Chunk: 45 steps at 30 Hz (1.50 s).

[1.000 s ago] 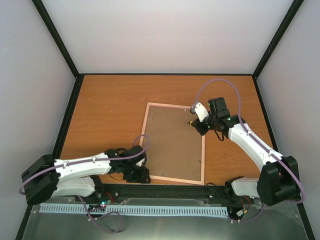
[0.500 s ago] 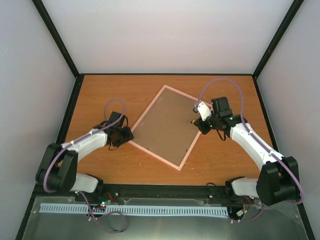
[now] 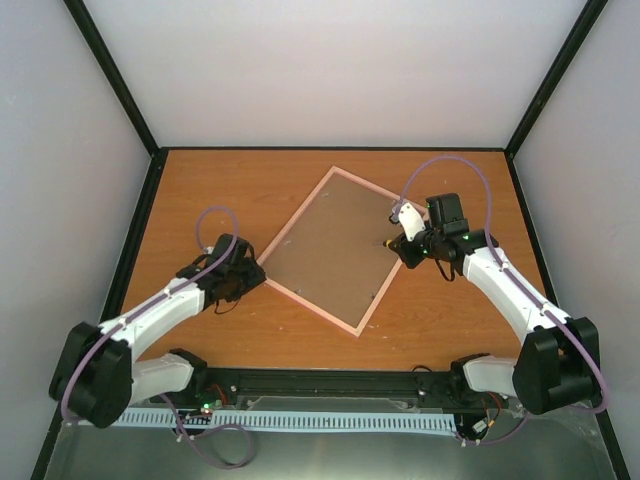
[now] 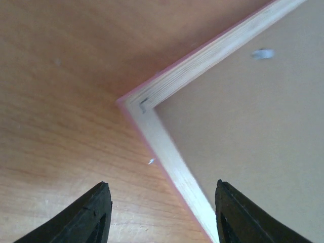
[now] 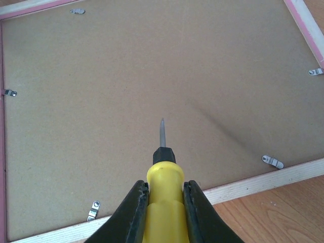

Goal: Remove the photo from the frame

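Note:
The pink frame [image 3: 308, 307] lies face down on the table, turned like a diamond. Its brown backing board [image 3: 330, 248] faces up and hides the photo. My left gripper [image 3: 251, 276] is open at the frame's left corner. In the left wrist view the pale wood edge [image 4: 169, 161] runs between its fingers [image 4: 96, 215], which stand apart from it. My right gripper [image 3: 395, 246] hovers over the frame's right side, shut on a yellow screwdriver [image 5: 164, 202]. The screwdriver's tip points over the backing board [image 5: 152, 76].
Small metal clips [image 5: 273, 162] hold the backing board along the frame's inner edge, another one at the near left [image 5: 93, 208]. Bare wooden table [image 3: 200, 200] surrounds the frame. Black rails and grey walls border the table.
The frame has turned from upright to a diamond. My left arm has moved from the frame's near corner to its left corner. My right gripper has barely moved.

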Available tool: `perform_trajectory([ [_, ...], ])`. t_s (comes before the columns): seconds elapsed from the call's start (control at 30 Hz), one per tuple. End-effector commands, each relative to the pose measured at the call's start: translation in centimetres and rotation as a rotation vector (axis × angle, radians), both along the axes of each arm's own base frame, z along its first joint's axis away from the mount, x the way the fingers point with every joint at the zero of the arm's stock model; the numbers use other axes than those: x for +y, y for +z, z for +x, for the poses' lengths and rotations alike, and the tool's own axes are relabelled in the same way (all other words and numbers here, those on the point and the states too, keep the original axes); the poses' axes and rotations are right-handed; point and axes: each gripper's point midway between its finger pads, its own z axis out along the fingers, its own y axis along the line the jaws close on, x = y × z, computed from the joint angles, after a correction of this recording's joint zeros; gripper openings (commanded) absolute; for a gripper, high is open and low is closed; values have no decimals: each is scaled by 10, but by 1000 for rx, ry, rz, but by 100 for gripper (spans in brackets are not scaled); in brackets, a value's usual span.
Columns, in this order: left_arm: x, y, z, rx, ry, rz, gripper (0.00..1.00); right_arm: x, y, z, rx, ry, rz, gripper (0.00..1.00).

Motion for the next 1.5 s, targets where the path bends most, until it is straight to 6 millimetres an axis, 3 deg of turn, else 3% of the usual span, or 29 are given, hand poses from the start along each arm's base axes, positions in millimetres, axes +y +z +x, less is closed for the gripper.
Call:
perform_trajectory([
  [0.0,-9,-20,-11,147,60,-22,55,1,-1,0,3,14,11,3],
  [0.2,-28,-30,-6,135,37,-98,53,-1,-1,0,-3,8,2,3],
  [0.7,-34,-62,13,221,32,8,48,-1,-7,-1,14,14,-6,3],
  [0.9,-34,-76,20,237,-37,80,35,-1,-8,-1,14,17,-11,3],
  [1.1,-43,-76,32,214,-167,133,25,-2,-6,-1,7,18,-16,3],
  [1.33,-35,-84,40,242,-297,192,18,-1,-6,-3,7,23,-10,3],
  [1.47,-20,-80,41,227,-320,234,15,-2,-4,-3,3,22,-11,3],
])
